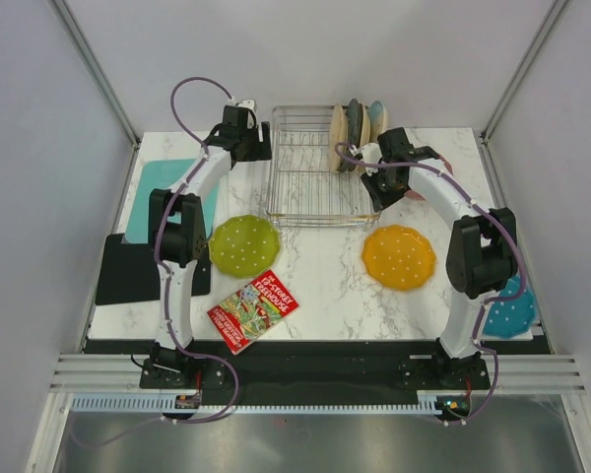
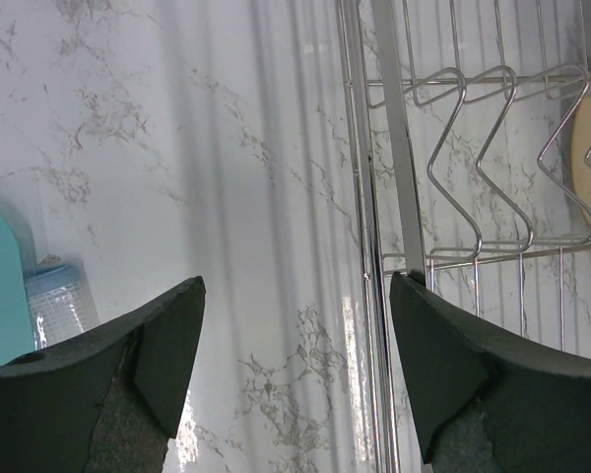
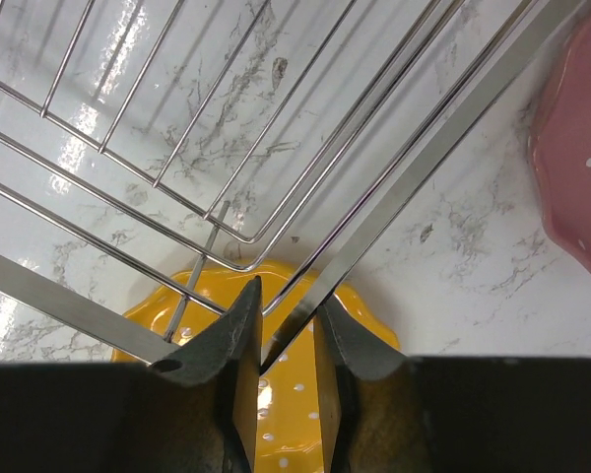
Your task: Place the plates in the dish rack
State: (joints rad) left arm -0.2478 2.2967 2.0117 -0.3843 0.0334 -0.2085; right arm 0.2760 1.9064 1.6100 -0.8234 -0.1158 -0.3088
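The silver wire dish rack [image 1: 310, 168] stands at the back middle, with a few plates upright in its right slots [image 1: 355, 123]. A lime green plate [image 1: 244, 245] and an orange plate [image 1: 399, 256] lie flat in front of it. A blue plate [image 1: 509, 310] lies by the right arm's base. A pink plate [image 1: 447, 160] is partly hidden behind the right arm. My right gripper [image 1: 379, 187] is at the rack's front right corner; in the right wrist view [image 3: 288, 305] it is shut on the rack's flat rim bar [image 3: 424, 168], above the orange plate [image 3: 281, 414]. My left gripper [image 1: 254, 138] is open and empty beside the rack's left rim [image 2: 399, 148].
A teal board [image 1: 153, 192] and a black mat [image 1: 128, 266] lie at the left. A red booklet [image 1: 253, 309] lies near the front edge. The pink plate [image 3: 576, 148] sits just right of the rack. A small clear ribbed object [image 2: 59, 301] lies by the teal board [image 2: 0, 286].
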